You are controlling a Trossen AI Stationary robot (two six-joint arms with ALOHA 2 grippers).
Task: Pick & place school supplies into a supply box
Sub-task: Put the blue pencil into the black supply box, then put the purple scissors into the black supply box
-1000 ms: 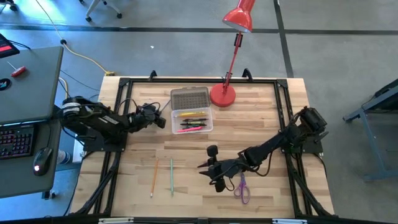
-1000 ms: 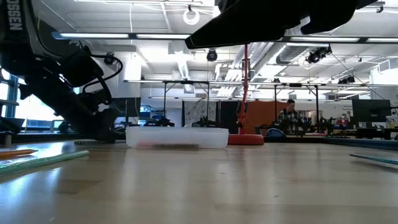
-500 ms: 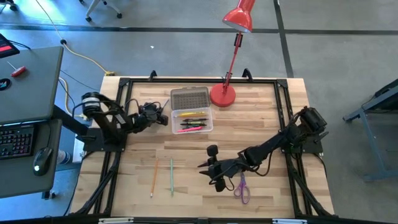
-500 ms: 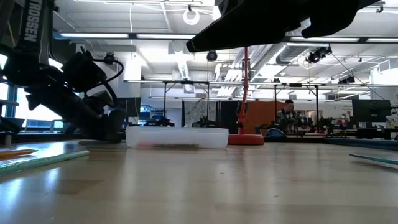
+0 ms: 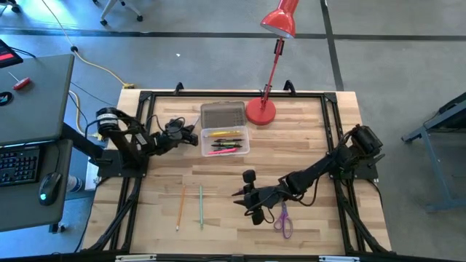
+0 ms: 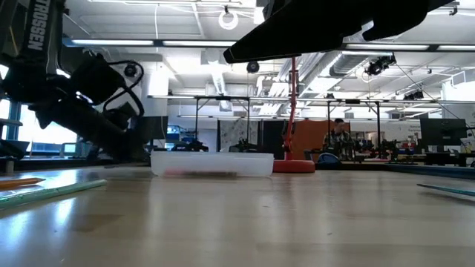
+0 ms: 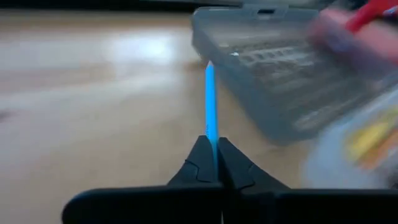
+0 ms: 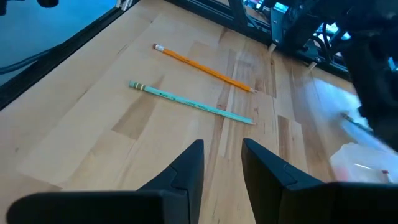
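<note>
The right gripper [image 5: 242, 203] is hovering with jaws parted and empty, just beside the scissors [image 5: 282, 220]. Farther back, the left gripper [image 7: 214, 163] is pinching a thin blue pen [image 7: 210, 104], jaws closed, beside the box [image 5: 224, 140].

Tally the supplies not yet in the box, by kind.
Pencils lying on the table: 2, an orange pencil and a green pencil
Purple scissors: 1
Blue pen or pencil, held in the left gripper: 1
Total: 4
</note>
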